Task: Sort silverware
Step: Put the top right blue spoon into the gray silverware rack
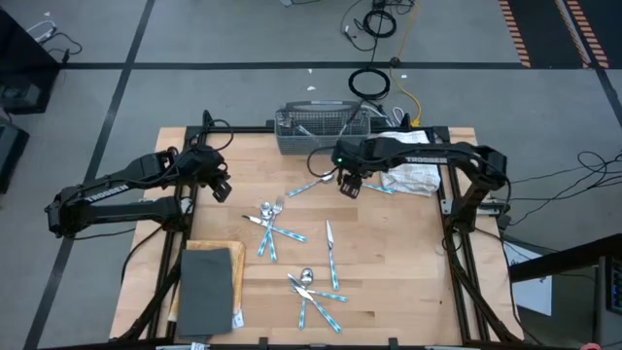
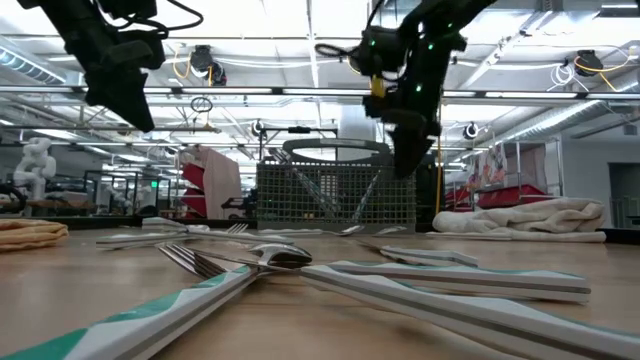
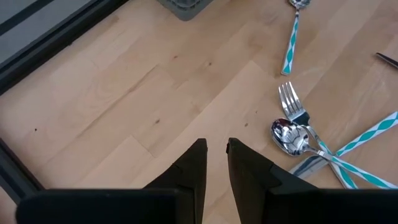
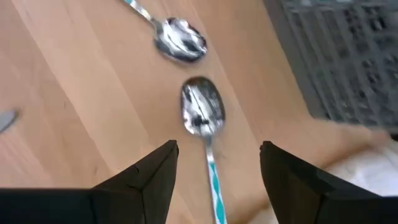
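hovering our right fingers (image 4: 214, 163) apart over a spoon (image 4: 202, 115) near the wire basket (image 1: 321, 128); our left fingers (image 3: 216, 163) are waiting nearly together.

The tabletop (image 1: 408, 262) is showing pale wood with a smooth, matt grain. The silverware (image 1: 277, 228) is shining as polished metal at the heads, and the spoon bowls (image 4: 201, 107) are mirroring the light; the handles are looking glossy with a blue pattern. The basket (image 1: 321, 131) is looking like grey wire mesh. The towel (image 2: 530, 217) is lying as soft white cloth.
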Motion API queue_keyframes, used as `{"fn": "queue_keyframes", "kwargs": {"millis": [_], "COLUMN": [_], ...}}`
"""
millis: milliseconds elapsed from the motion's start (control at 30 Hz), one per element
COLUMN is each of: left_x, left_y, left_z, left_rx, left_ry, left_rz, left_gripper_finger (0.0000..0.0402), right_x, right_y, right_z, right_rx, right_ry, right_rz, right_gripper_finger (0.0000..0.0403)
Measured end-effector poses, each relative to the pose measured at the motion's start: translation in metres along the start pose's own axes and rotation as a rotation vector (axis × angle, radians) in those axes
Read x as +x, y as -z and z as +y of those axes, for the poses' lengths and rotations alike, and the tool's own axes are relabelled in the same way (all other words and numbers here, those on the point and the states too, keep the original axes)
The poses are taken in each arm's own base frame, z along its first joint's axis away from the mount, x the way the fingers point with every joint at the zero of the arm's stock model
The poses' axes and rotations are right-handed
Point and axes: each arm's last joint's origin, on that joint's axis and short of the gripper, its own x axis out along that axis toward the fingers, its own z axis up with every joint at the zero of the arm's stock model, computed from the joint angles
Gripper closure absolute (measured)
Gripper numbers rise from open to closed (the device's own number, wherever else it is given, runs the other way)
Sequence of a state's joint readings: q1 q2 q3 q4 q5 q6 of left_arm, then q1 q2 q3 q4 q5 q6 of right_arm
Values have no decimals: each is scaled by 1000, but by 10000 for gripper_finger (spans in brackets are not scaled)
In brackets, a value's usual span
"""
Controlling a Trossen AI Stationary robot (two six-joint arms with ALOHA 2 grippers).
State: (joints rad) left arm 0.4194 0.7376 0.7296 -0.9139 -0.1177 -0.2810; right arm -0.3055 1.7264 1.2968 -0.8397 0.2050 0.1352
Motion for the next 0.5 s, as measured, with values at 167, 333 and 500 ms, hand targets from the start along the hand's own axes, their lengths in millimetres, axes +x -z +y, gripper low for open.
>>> {"fn": "queue_keyframes", "kwargs": {"millis": [167, 333, 500], "left_x": [0, 0, 0], "left_y": [-1, -1, -1], "left_z": [0, 0, 0], "left_rx": [-2, -2, -2], "left_ry": [3, 3, 3], "left_rz": [-10, -10, -9], "left_gripper_finger": [332, 332, 332], "right_x": [31, 52, 69], "right_y": [-3, 1, 4], "right_z": [2, 6, 5], "right_rx": [-20, -64, -64], "right_ry": [-16, -9, -20], "right_rz": [64, 153, 215], "right_gripper_finger": [188, 188, 188]}}
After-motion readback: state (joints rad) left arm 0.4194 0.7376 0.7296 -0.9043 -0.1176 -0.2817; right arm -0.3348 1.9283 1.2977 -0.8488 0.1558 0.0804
